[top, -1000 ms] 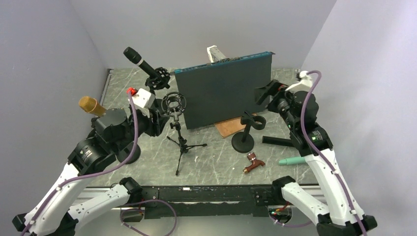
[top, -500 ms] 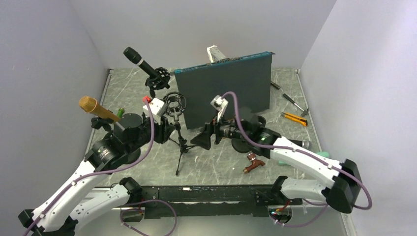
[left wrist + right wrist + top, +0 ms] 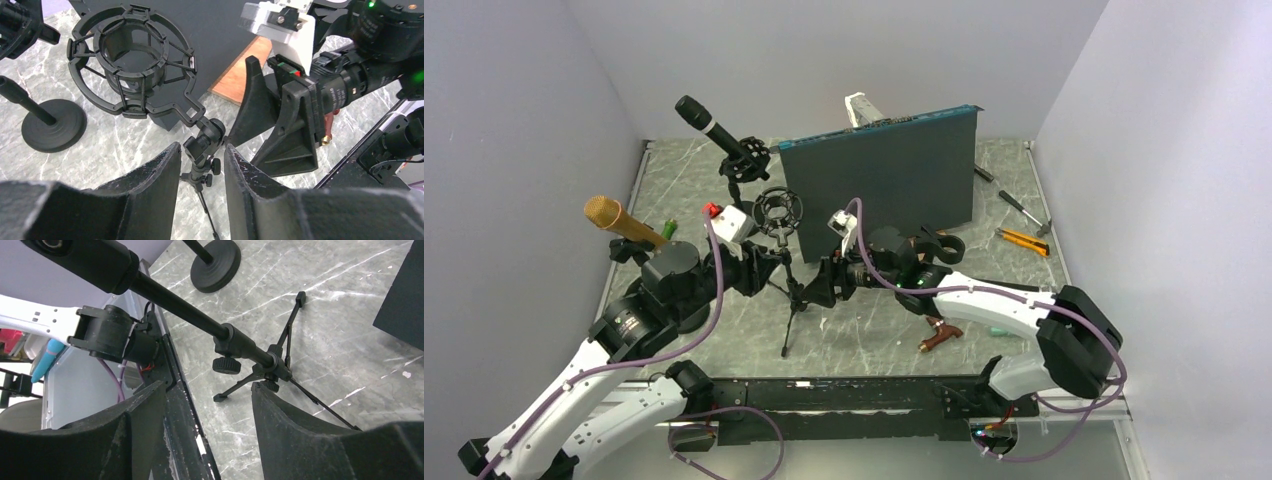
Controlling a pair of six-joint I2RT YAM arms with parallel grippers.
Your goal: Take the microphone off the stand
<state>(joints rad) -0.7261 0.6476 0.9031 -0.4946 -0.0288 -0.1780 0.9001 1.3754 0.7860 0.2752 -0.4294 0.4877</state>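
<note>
Currently both arms sit on the tripod stand (image 3: 792, 300) mid-bench, and its shock mount (image 3: 131, 60) looks empty from the left wrist view. The microphones are elsewhere. The black microphone (image 3: 707, 122) is clipped on a stand at the back left, and the gold microphone (image 3: 610, 213) is on another stand at the left, near the left arm. Can't tell which one is the target.

Left gripper (image 3: 202, 150): fingers straddle the swivel joint just under the mount, close on both sides. Can't tell if they actually clamp it.

Right gripper (image 3: 207, 387): fingers part open and closing, with the pole near the leg hub between them, touching neither.

Risks:
- Wrong object: with the mount empty, a grab here likely frees no microphone.
- The pole sits nearer one right finger than the other. If they keep closing, that finger hits first and shoves the light tripod sideways, so the legs skid on the bench (image 3: 864, 335) or it tips.
- Two holds on one thin pole: any mismatch between the arms twists the joint.
- The grippers are just beside each other, so a small overshoot means a knock.
- A tipped stand could hit the black microphone's stand beyond it, or the dark board (image 3: 879, 180).
</note>
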